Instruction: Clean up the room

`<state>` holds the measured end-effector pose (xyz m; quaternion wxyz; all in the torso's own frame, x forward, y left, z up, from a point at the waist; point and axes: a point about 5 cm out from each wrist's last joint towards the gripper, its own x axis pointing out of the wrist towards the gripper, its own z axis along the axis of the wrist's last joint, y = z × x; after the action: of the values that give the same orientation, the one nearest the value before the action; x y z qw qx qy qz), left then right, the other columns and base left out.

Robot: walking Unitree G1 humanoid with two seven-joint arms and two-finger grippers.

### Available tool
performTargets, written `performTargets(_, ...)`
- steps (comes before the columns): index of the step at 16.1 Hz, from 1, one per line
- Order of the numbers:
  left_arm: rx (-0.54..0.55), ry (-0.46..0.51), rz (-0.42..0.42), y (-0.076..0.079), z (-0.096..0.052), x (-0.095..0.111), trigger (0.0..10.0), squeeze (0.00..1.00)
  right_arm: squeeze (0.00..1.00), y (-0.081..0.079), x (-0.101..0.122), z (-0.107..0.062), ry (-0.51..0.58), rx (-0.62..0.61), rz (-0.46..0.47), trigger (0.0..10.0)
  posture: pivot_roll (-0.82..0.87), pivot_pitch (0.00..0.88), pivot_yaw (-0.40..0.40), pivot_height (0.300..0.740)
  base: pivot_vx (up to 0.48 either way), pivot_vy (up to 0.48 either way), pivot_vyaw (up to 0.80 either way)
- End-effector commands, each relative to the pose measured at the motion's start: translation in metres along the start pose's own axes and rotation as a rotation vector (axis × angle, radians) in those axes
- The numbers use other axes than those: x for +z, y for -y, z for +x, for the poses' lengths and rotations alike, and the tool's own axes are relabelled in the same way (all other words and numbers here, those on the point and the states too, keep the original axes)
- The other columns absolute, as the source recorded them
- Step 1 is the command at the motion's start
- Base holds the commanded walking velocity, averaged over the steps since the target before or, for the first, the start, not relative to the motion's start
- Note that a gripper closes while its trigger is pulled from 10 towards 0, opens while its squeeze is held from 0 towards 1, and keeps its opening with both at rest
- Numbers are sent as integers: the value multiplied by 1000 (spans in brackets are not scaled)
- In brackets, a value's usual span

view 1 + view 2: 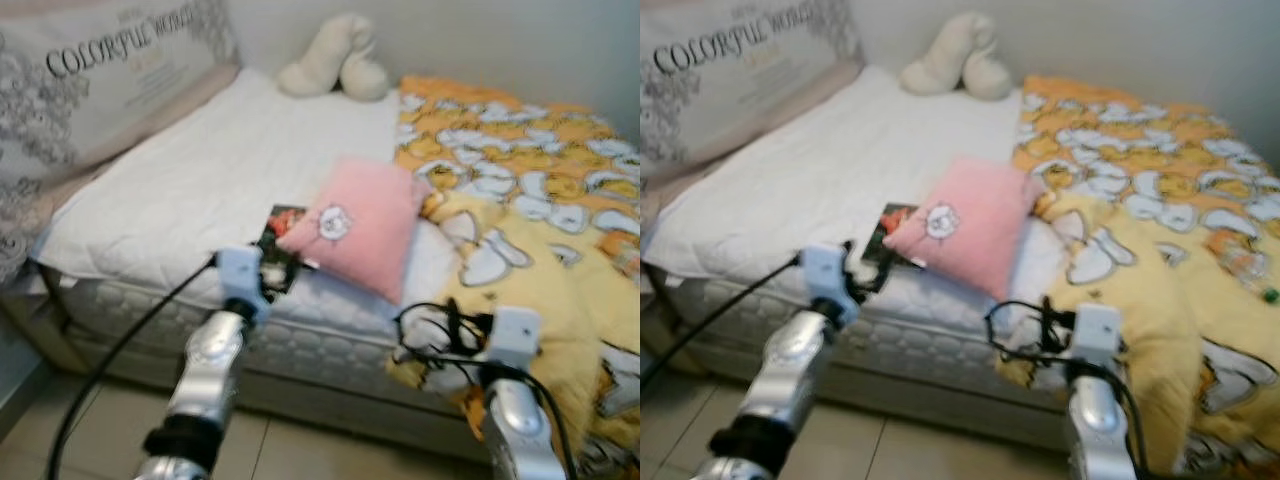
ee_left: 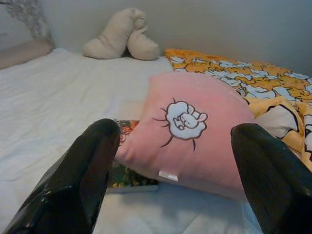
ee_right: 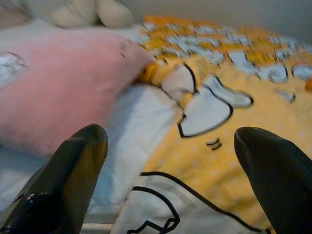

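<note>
left gripper [image 2: 173, 180] spread wide, empty, just short of the soft pink square cushion with a sheep motif [image 1: 358, 225]. right gripper [image 3: 170, 180] also spread, empty, over the yellow duck-print duvet [image 1: 540, 250] right of the cushion. cushion lying on the white quilted mattress [image 1: 200, 170] near its front edge, partly covering a thin glossy printed booklet [image 1: 280, 240] at its left corner. judged light, squashy, non-slip; best pinched at the near corner or edge. booklet stiff, flat, harder to lift. beyond the cushion, cream neck pillow [image 1: 335, 60] against the wall.
</note>
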<state>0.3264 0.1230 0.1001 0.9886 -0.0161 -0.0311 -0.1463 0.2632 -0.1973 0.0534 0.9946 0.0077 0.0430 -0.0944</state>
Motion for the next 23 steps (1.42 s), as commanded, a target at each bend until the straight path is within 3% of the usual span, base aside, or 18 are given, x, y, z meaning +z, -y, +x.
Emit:
performTargets(1,10,4,24,-6,3,3,10000,0,0,-6,7,8,14,9,19,10000,170,0,-11,740,458,0,0)
performTargets(8,30,52,46,-14,14,19,10000,0,0,-7,13,11,47,8,4,10000,163,0,-9,740,456,0,0)
performTargets(12,-42,101,88,-8,23,34,10000,0,0,8,26,13,89,-90,-31,10000,146,0,-2,740,463,0,0)
performTargets(14,-109,105,95,-3,32,45,10000,0,0,21,37,20,85,-141,48,10000,129,0,6,740,480,0,0)
performTargets(15,-123,84,91,-3,36,47,10000,0,0,23,36,22,57,-140,92,10000,128,0,6,740,480,0,0)
performTargets(16,-182,-17,84,0,43,44,10000,0,0,27,34,25,1,-141,177,10000,124,0,8,740,0,0,0)
performTargets(17,-290,-183,75,5,47,33,10000,0,0,32,27,27,-94,-139,306,10000,119,0,13,740,0,0,0)
performTargets(18,-345,-269,-6,6,49,30,10000,0,0,37,17,27,-163,-129,383,10000,119,0,18,740,0,0,0)
performTargets(20,-384,-360,-81,10,55,25,10000,0,0,45,3,25,-238,-113,428,10000,116,0,22,740,0,0,0)
performTargets(23,-388,-393,-195,22,62,24,10000,0,0,44,-8,16,-288,-75,434,10000,103,55,31,740,0,0,0)
